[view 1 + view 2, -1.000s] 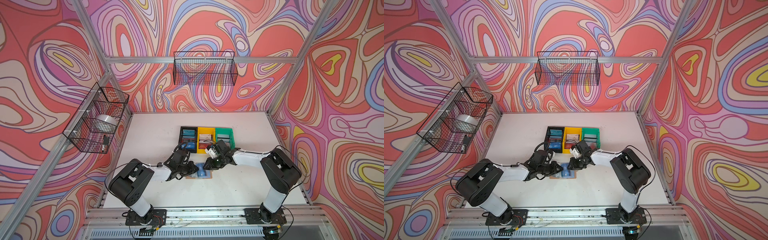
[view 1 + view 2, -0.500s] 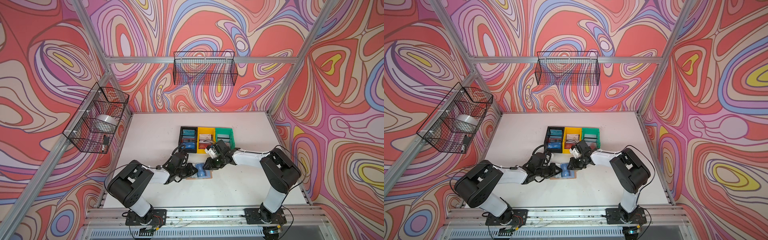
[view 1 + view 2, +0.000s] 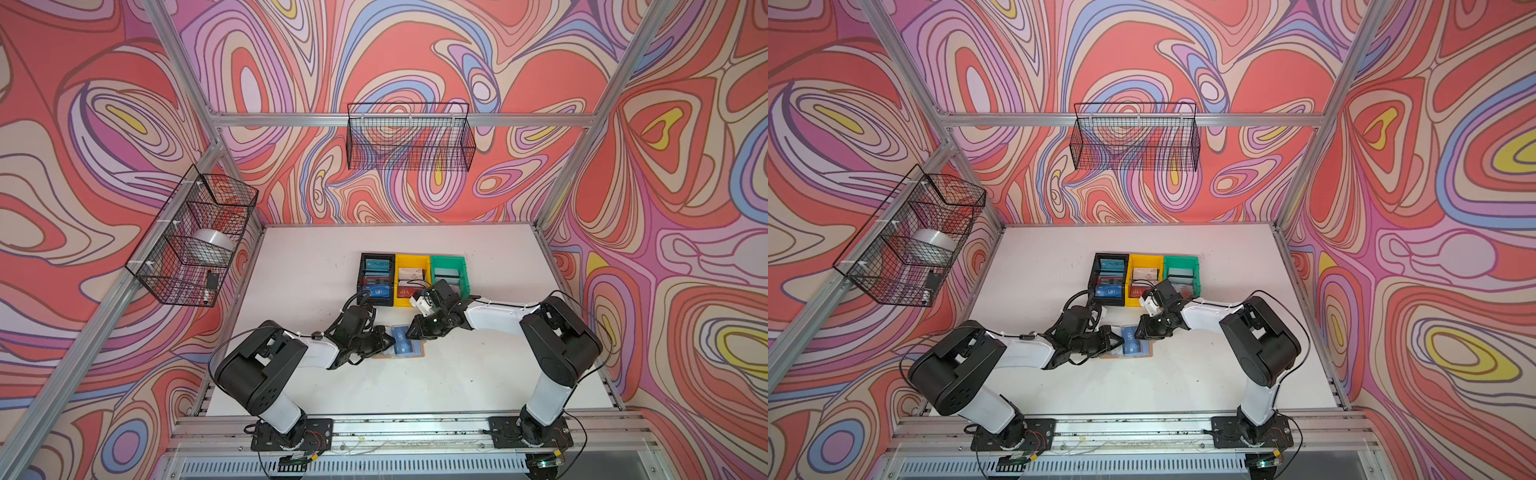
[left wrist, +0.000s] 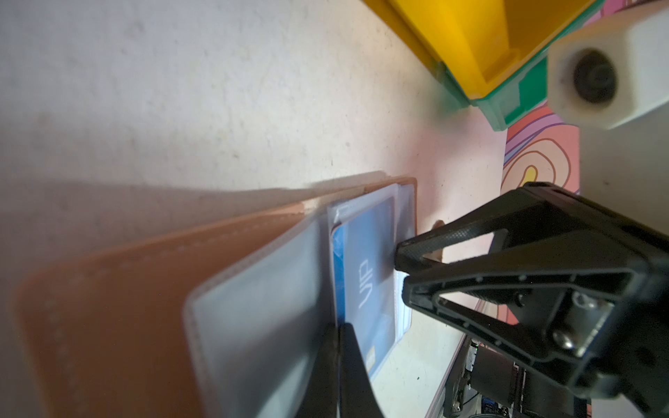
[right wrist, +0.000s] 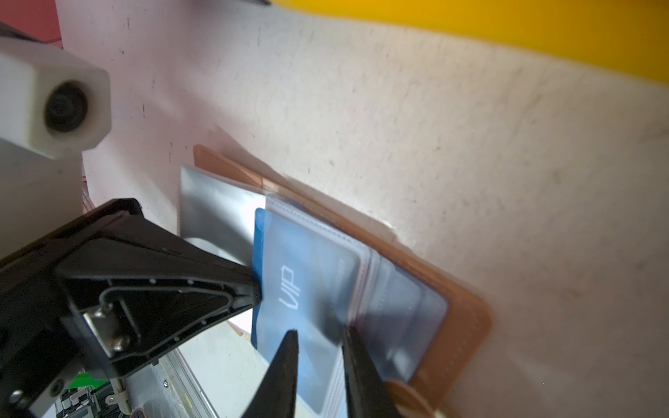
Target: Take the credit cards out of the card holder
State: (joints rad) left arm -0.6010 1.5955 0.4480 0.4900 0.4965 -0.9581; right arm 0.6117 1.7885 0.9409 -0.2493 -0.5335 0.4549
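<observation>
The tan card holder (image 3: pixel 419 355) lies open on the white table between both arms, its clear sleeve pages up. A blue credit card with white "VIP" lettering (image 3: pixel 401 343) (image 3: pixel 1131 344) sits in the top sleeve, one long edge sticking out. My left gripper (image 3: pixel 390 340) (image 4: pixel 338 327) is shut on that exposed edge, which also shows in the right wrist view (image 5: pixel 259 253). My right gripper (image 3: pixel 411 332) (image 5: pixel 320 331) stands slightly open, its fingertips (image 4: pixel 398 253) resting on the sleeve at the card's other side. The holder's tan cover (image 4: pixel 126 307) (image 5: pixel 467 325) frames the pages.
Just behind the holder stand three bins side by side: black (image 3: pixel 362 274), yellow (image 3: pixel 398 282) and green (image 3: pixel 464 274), each with cards inside. Wire baskets hang on the back wall (image 3: pixel 409 137) and the left wall (image 3: pixel 191 237). Aluminium rails edge the table.
My left gripper's jaws have closed the last bit onto the blue card's edge, and its arm has shifted slightly. The right arm and the holder have stayed put.
</observation>
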